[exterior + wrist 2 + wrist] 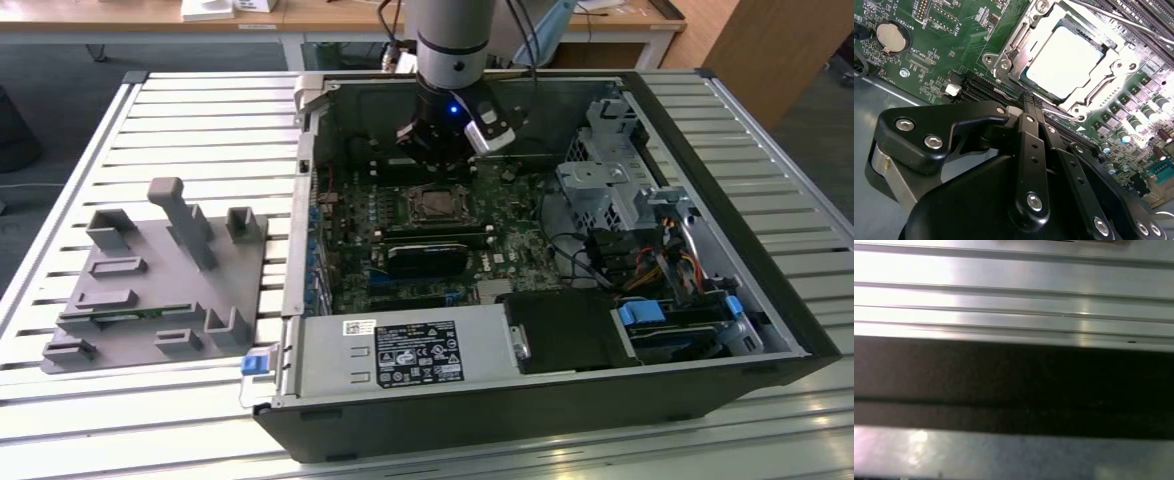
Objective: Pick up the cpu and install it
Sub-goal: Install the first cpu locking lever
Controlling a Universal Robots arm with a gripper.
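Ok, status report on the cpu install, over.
Gripper shut, empty, just off the socket. Cpu seated in socket, retention frame still open. Nothing in the way.

The exterior view is evenly lit by soft daylight that washes the ribbed aluminium desk point(160, 110) pale at the upper left of the frame, while the inside of the open black computer case point(534, 420) lies in dim shadow. In the second wrist view, harsh glare burns out the silvery square cpu point(1064, 62) at the upper right, and the black claw point(1029, 107) in the foreground is sharp. The first wrist view is blurred into bright streaks and a dark band.
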